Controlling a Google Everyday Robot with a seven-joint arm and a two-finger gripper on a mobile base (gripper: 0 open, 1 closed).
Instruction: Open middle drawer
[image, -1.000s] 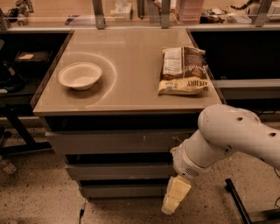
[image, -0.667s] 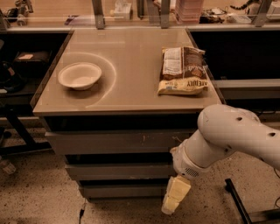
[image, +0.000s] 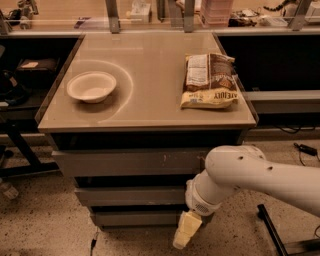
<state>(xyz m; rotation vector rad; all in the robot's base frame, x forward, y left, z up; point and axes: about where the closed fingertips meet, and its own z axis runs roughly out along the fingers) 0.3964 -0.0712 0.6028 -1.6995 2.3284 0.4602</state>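
Middle drawer shut, handleless | gripper hung low by bottom drawer, grip state could not be told | risk: catching wrong front, or slipping off flat edge

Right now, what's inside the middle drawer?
The middle drawer is shut: only its grey front shows, its inside hidden. The gripper hangs lower right, by the bottom drawer.
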